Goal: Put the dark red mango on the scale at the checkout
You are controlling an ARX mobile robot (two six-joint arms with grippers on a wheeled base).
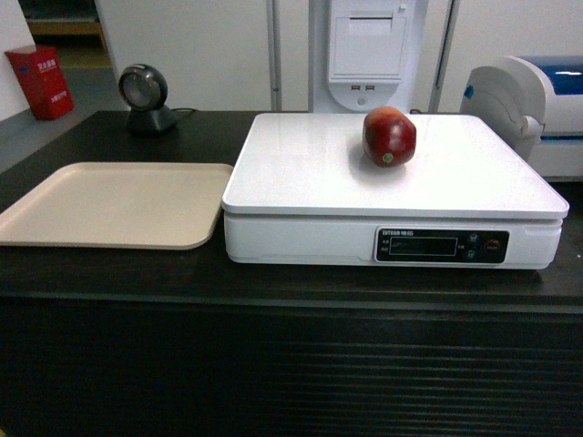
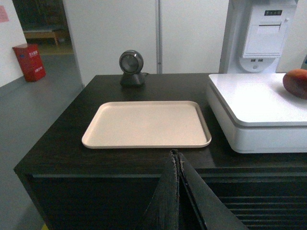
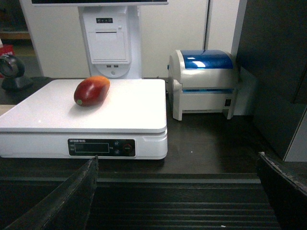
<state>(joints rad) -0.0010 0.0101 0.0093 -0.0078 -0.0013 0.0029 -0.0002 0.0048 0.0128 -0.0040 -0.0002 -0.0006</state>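
Now the dark red mango [image 1: 389, 137] lies on the white platform of the scale [image 1: 301, 173], near its middle, with its pale stem spot turned to the front. The scale stands on the black checkout table [image 1: 109, 273], just beside a beige tray [image 1: 114, 205] on its left. The right gripper [image 3: 177, 191] is low at the table's ribbed front edge, its fingers spread wide apart and empty, well short of the mango. The left gripper [image 2: 178, 158] has its fingers pressed together, holding nothing, in front of the tray and well apart from the fruit. A round scanner [image 1: 146, 98] and a blue-topped printer [image 3: 204, 81] stand behind.
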